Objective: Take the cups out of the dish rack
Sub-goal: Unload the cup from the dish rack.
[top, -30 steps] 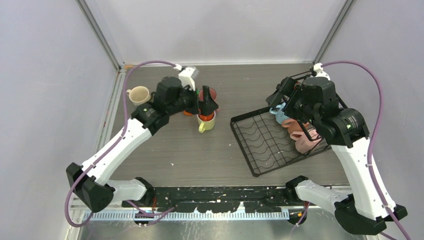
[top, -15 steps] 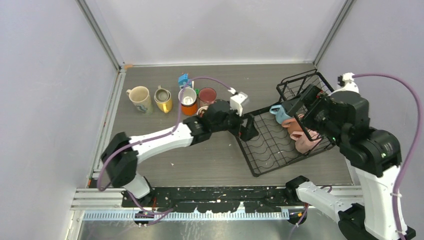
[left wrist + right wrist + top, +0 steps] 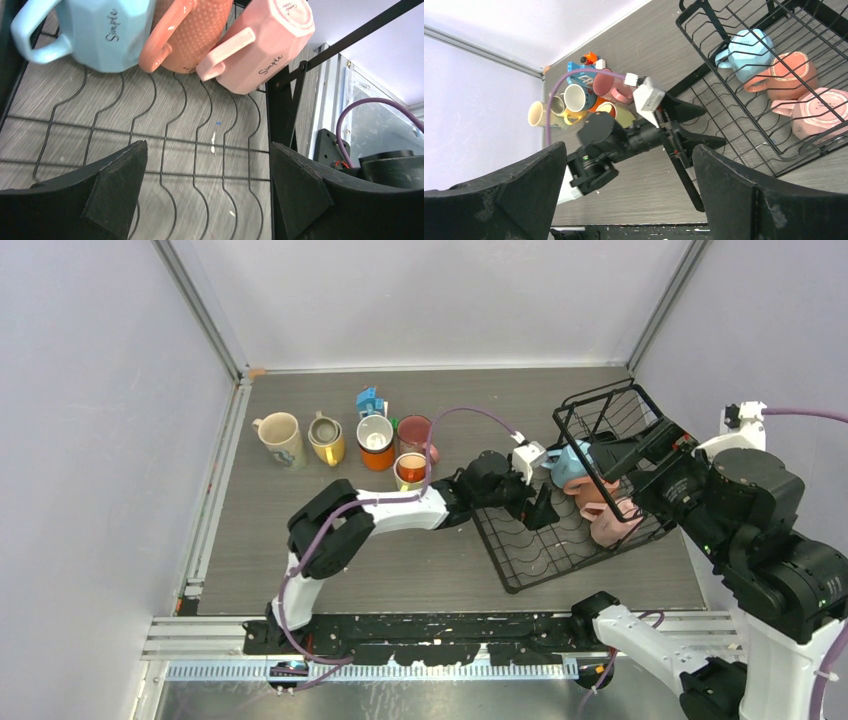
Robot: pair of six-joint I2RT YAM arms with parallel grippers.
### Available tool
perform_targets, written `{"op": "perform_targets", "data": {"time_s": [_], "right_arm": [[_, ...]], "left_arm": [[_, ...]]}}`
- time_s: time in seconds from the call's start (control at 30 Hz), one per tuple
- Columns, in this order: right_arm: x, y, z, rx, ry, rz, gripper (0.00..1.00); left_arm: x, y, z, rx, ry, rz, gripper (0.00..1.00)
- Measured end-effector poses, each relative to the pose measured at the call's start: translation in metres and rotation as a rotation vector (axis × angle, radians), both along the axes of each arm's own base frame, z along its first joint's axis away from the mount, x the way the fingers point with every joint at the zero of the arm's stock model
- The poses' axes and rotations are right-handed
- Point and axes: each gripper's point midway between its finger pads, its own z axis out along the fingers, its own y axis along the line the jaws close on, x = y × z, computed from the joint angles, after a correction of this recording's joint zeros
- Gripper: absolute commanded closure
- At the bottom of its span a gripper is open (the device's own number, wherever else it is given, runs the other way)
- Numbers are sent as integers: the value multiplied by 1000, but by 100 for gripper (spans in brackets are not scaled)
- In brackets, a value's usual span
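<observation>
From above, the left gripper (image 3: 540,504) is seen open over the dish rack (image 3: 545,542), where three cups (image 3: 572,464) are leaned; five more cups (image 3: 377,443) are stood on the table (image 3: 260,530). From the left wrist, a blue cup (image 3: 107,30), a salmon cup (image 3: 192,30) and a pink cup (image 3: 265,45) are framed beyond parted fingers (image 3: 115,190). From the right wrist, the right gripper (image 3: 629,150) is shown spread wide and empty.

Glossy ceramic cups (image 3: 107,30), matt wire rack (image 3: 280,110)
</observation>
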Motion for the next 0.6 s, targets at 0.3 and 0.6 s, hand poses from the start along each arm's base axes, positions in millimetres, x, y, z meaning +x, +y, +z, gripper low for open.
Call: {"op": "perform_targets", "data": {"time_s": [0.3,0.6], "right_arm": [[-15,-5,9,32,-61,11,0],[-10,-3,-3,10,-45,16,0]], "left_arm": [[5,-40,-29,-68,-36,-92,20],[8,-61,-32,-119,-129,-170,29]]}}
